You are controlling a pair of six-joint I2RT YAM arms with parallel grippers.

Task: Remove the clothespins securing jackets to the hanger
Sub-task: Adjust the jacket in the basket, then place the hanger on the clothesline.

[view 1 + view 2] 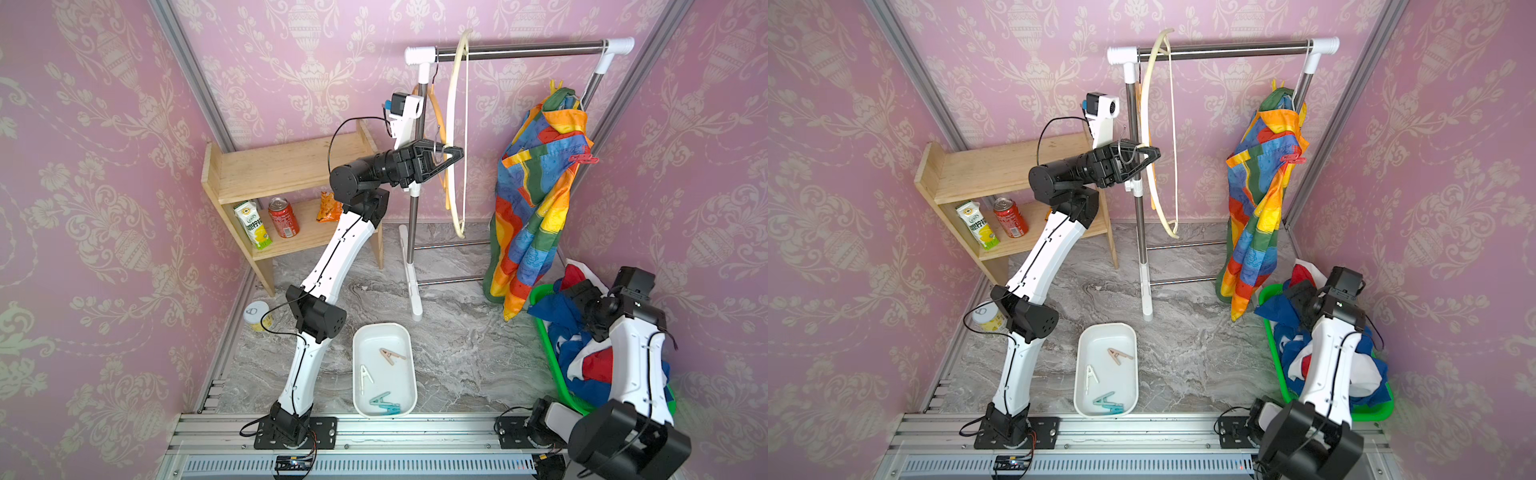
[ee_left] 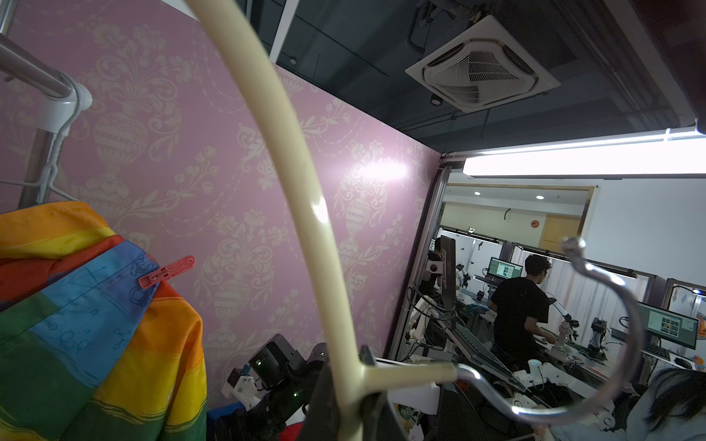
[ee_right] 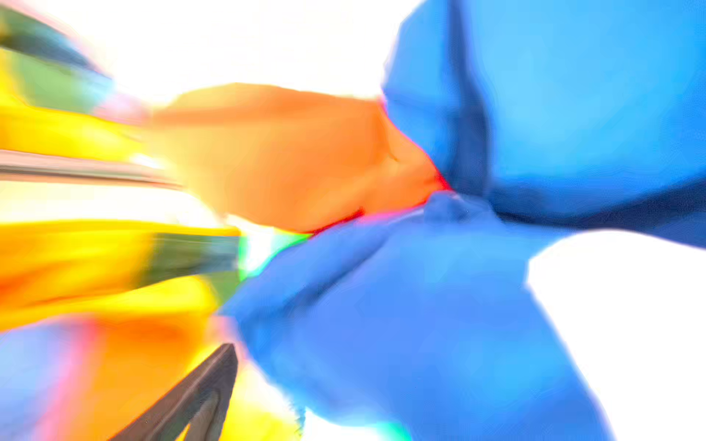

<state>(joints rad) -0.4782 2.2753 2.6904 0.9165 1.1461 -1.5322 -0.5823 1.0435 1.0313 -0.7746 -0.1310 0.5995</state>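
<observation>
A grey marble-patterned floor (image 1: 457,353) is boxed in by pink wallpaper (image 1: 83,166) with a pale floral print, and a steel-and-white clothes rack (image 1: 519,45) stands at the back of it. A wooden shelf (image 1: 286,166) stands beside the rack's left post. In front of that post a white tray (image 1: 386,338) lies on the floor. At the rack's right end hangs the rainbow jacket (image 1: 528,208), a thin patchwork of orange, blue, green, yellow and red blocks, drooping down to the rack's foot. A red clothespin (image 2: 166,272) is clipped on its shoulder, sticking out towards the wall, and a yellow clothespin (image 1: 556,88) stands up at its collar, just below the rack's bar. In the tray lie a beige-pink clothespin (image 1: 392,356), a white clothespin (image 1: 365,377) and teal clothespins (image 1: 384,404), all small A-shaped clips. In front of the rack's right post a green basket (image 1: 544,332) holds the crumpled blue, red and white jacket (image 1: 548,309). The left gripper (image 1: 455,153), beside the rack's left post, is clamped on the neck of a bare cream hanger (image 1: 451,124). The right gripper (image 1: 575,291) is down among the cloth in the basket; its wrist view is a blur, but its jaws are wide apart.
</observation>
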